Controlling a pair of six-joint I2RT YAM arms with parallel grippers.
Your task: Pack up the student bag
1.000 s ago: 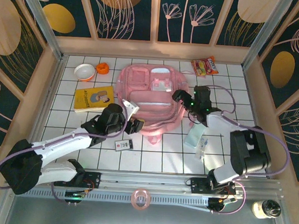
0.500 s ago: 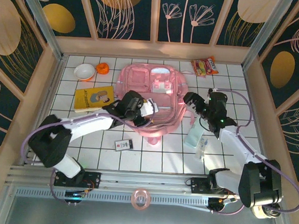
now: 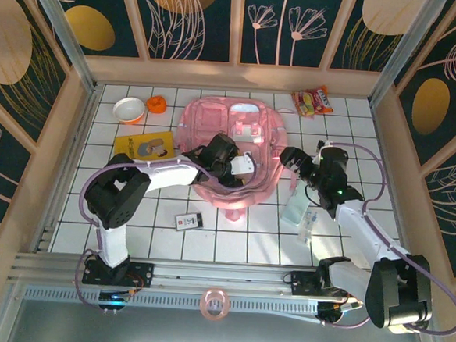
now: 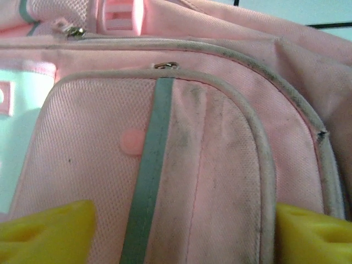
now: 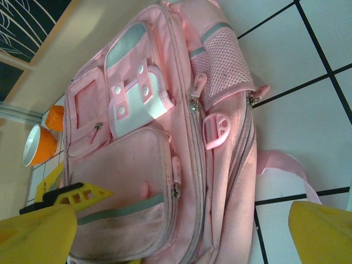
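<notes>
With the student bag [image 3: 216, 123] lying under the left pincer [image 4: 184, 234] and ahead of the right pincer [image 5: 181, 234], both spread wide and empty, closing may bunch soft fabric and miss the zipper pull [image 4: 165, 65].

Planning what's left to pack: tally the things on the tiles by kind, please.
Bag: 1
Bowl: 1
Orange cup: 1
Book: 1
Snack pack: 1
Small box: 1
Pale pack: 1, perhaps two overlapping
Total: 7
</notes>
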